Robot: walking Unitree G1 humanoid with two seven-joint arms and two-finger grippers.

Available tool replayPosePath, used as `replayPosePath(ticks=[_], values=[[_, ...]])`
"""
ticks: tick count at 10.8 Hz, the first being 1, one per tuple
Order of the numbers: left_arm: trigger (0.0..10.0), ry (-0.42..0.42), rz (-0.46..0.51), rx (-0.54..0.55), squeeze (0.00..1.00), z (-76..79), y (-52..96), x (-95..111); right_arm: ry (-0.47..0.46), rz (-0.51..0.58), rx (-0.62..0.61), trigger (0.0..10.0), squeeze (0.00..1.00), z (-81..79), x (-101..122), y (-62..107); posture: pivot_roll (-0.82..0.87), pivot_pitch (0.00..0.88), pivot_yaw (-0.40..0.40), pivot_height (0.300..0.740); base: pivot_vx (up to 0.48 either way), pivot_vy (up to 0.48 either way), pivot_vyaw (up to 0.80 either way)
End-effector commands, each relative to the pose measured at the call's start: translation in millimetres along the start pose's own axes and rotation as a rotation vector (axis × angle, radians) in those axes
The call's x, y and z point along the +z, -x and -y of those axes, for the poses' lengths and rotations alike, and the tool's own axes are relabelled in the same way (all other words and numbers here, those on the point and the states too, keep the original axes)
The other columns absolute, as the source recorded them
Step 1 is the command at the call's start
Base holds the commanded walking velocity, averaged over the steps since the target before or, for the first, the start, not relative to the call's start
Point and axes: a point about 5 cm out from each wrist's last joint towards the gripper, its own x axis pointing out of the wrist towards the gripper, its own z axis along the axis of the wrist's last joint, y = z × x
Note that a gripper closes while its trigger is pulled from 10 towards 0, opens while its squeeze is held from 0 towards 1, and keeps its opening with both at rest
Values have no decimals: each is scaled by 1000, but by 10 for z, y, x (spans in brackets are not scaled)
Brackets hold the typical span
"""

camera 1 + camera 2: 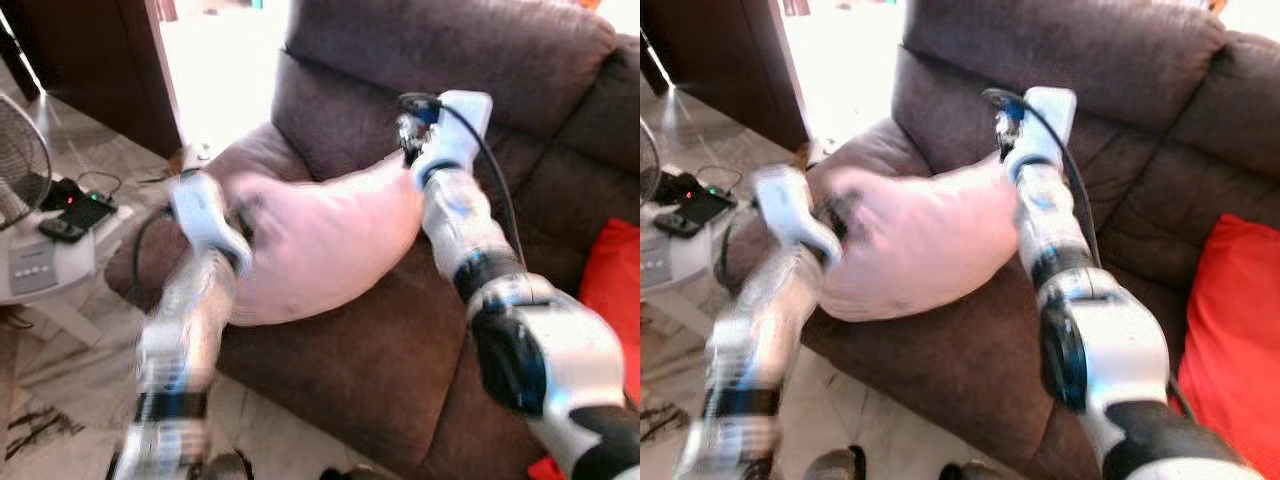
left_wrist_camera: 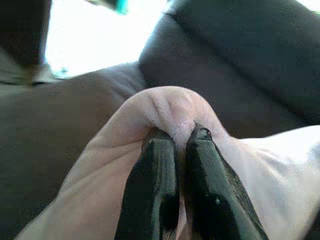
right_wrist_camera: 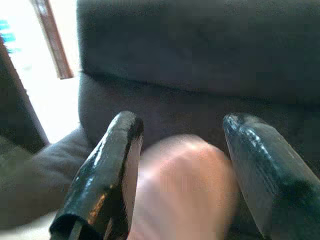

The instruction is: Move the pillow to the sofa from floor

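A pale pink pillow (image 1: 320, 250) lies across the seat and left armrest of the brown sofa (image 1: 380, 370). My left gripper (image 2: 181, 136) is shut on a pinched fold at the pillow's left end, with fabric bunched between the black fingers (image 2: 152, 180). This arm is blurred in the head views, with its gripper (image 1: 243, 225) at the pillow's left edge. My right gripper (image 3: 182, 125) is open at the pillow's upper right corner (image 1: 400, 185), close to the sofa backrest. Its fingers (image 3: 117, 155) stand wide apart on either side of the blurred pink corner.
A red cushion (image 1: 612, 290) leans on the sofa's right side. Left of the sofa stands a white side table (image 1: 40, 270) holding a fan (image 1: 20, 160) and a phone (image 1: 62, 229). Marble floor (image 1: 60, 380) lies below, and a dark wooden panel (image 1: 100, 60) stands behind.
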Motion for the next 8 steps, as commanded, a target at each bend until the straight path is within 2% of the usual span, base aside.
replayPosePath(ticks=[1, 2, 3, 4, 5, 6, 8], values=[[10000, 10, 23, 69, 0, -87, -75, 11, -7, -2, -46, 10000, 0, 141, -76, 37, 161, 124, -105, 740, 0, 0, 0], [10000, 26, 30, 85, 0, -111, -111, 25, -4, -5, -55, 10000, 0, 170, -113, 56, 159, 123, -104, 740, 0, 0, 0], [10000, 80, 84, 251, 0, -355, -197, 147, 18, -26, -83, 10000, 0, 368, -396, 243, 142, 121, -97, 740, 0, 0, 0], [10000, 87, 111, 323, 0, -512, -137, 177, 30, -34, -77, 10000, 0, 472, -543, 407, 139, 126, -96, 740, 0, 0, 0], [10000, 72, 115, 344, 0, -585, -90, 167, 36, -36, -75, 10000, 0, 522, -606, 502, 136, 127, -98, 740, 0, 0, 0], [10000, 44, 109, 391, 0, -742, 92, 99, 39, -33, -78, 10000, 0, 640, -733, 775, 131, 125, -99, 740, 0, 0, 0], [10000, 64, 62, 399, 0, -778, 221, -31, 30, -45, -75, 10000, 0, 704, -784, 1033, 125, 127, -100, 740, 0, 0, 0]])
